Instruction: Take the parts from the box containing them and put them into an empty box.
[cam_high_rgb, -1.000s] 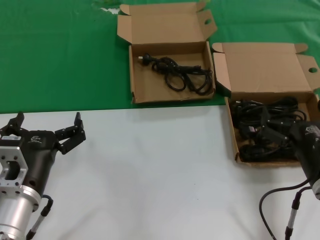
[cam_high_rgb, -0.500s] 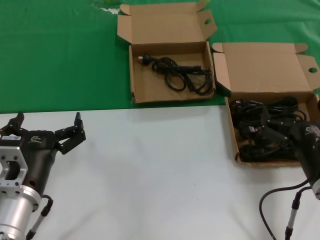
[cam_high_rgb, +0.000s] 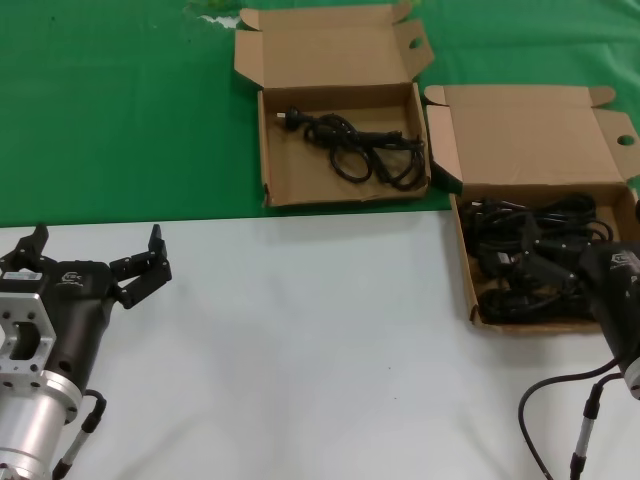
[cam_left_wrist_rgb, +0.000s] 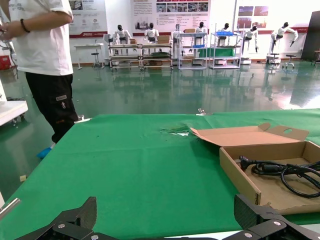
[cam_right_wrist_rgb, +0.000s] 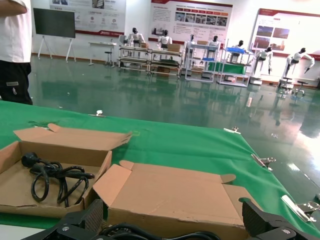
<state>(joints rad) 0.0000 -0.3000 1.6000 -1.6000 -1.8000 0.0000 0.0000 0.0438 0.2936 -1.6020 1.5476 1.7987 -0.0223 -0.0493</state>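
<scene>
**Inspector:** Surfaces first, as seen from the head.

**Assistant:** The green cloth (cam_high_rgb: 120, 110) covers the far half. The white table (cam_high_rgb: 320, 350) covers the near half.

**Inspector:** The cartons?

**Assistant:** There are two, both with lids thrown back. The wide box (cam_high_rgb: 530, 140) lies at three o'clock, across the line where cloth meets table. The deep box (cam_high_rgb: 300, 170) sits at twelve o'clock, wholly on the cloth. The two nearly touch at the corner.

**Inspector:** The arms?

**Assistant:** The left gripper (cam_high_rgb: 97, 240) is at eight o'clock over bare table, well apart from both cartons, with its fingers spread wide on nothing. The right gripper (cam_high_rgb: 525, 265) is at three to four o'clock, above the wide box. Its wrist camera shows the fingers (cam_right_wrist_rgb: 95, 216) parted, not clamped.

**Inspector:** Contents?

**Assistant:** Black cords (cam_high_rgb: 545, 215) are heaped in the wide box, under the right gripper. One coiled cord (cam_high_rgb: 355, 150) lies flat in the deep box, its plug toward ten o'clock.
</scene>
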